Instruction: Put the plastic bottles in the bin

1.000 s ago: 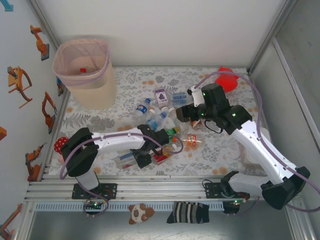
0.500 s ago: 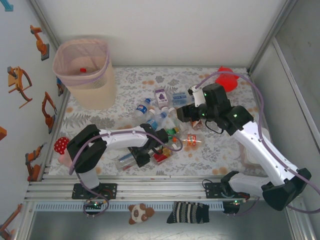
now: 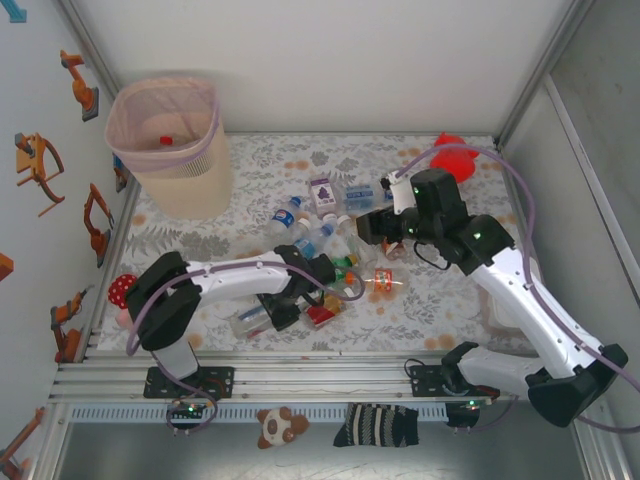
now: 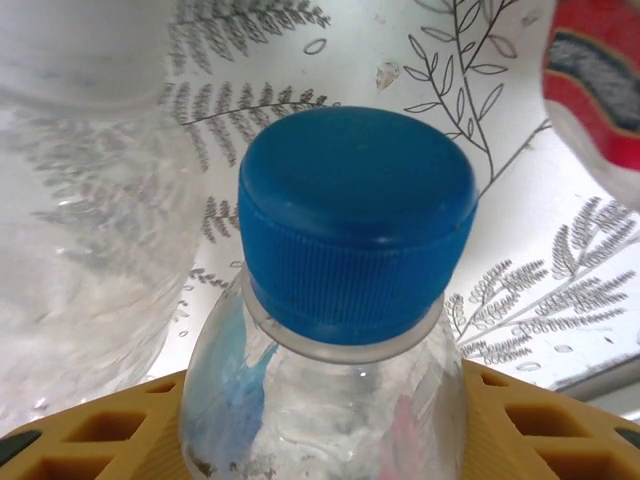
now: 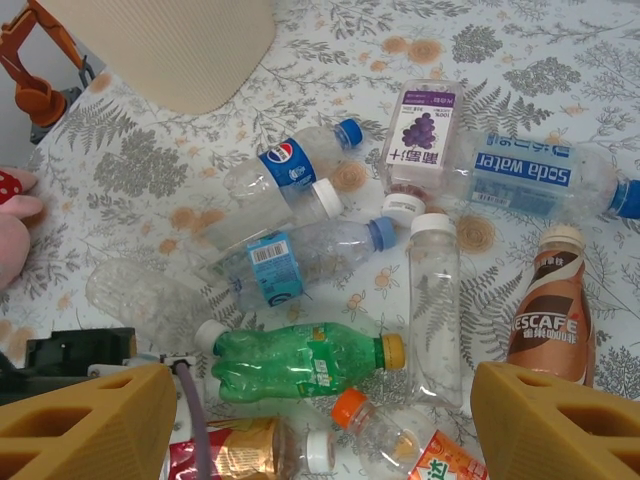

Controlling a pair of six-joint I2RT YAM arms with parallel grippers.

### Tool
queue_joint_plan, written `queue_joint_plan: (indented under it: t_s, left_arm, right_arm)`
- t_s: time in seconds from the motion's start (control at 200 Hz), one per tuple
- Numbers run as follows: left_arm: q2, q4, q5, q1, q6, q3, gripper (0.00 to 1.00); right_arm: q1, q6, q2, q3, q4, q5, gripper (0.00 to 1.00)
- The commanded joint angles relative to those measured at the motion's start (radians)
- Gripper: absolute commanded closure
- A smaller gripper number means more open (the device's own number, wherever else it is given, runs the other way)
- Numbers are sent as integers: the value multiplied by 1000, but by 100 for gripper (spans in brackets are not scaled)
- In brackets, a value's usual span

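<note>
Lifting the blue-capped bottle (image 4: 355, 220) cleanly is, as I judge it, the step in hand. The left gripper (image 4: 322, 430) has its yellow pads (image 4: 90, 430) pressed on both sides of the bottle's shoulder just under the cap, so it is clamped on it. That bottle lies well apart from the bin (image 3: 175, 180), on the side of the pile of bottles (image 3: 330, 240) that faces away from it. Another clear bottle (image 4: 80, 200) and a red-labelled bottle (image 4: 600, 90) sit just beside it.

A hold this close to the neck on thin, slick plastic may let the body swing or slip. A slow, straight rise off the tabletop (image 3: 430, 310) looks wise before any sweep toward the bin, and it should go high enough to pass the bin's rim.

The right gripper (image 5: 325, 420), jaws wide apart and holding nothing, hovers over the green bottle (image 5: 300, 362), also well apart from the bin, and would do best to hold clear of the left arm's path
</note>
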Motion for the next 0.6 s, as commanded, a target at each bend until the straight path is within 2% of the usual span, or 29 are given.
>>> queue_joint_plan:
  t_s: [0.0,0.195,0.345,0.591]
  left_arm:
    - [-113,-27,-11,5,20,39,48]
    - [-314,32,-15,35,56,80,51]
    - [-455,113,-58,78,83,108,51]
    - [-567,283,-60,226,127,189,52]
  right_arm:
    - [-7,8,-26,7,-13,19,24]
    - [-8,9,-40,6,-15,33,23]
    - [-9,10,-43,7,-14,40,24]
    - [-8,16,-36,17,-14,41,24]
